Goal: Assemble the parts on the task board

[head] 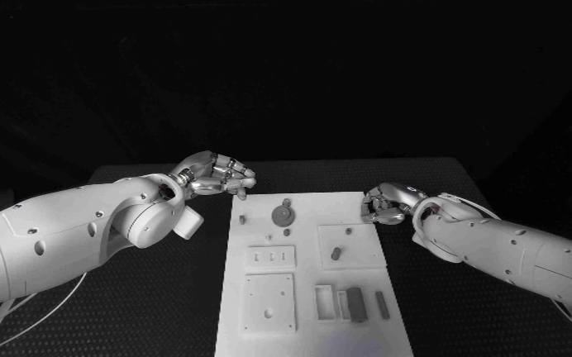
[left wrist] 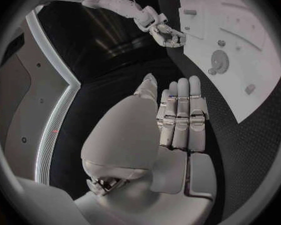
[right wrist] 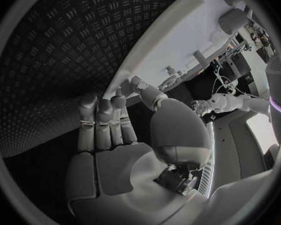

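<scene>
Fingers (left wrist: 181, 112) of both hands bent, holding nothing: left hand (head: 218, 173) and right hand (head: 391, 202) flank task board (head: 358, 324); approach gear-like part (head: 283, 213) w/ fingers apart.

**Board and parts as I see them**

I see the white task board (head: 312, 278) lying flat in the middle of the black table, long side running away from me. A round gear-like part (head: 283, 214) sits near its far end, a small oval part (head: 336, 252) at mid-board, and dark bar-shaped parts (head: 355, 304) lie flat near its right near corner.
</scene>
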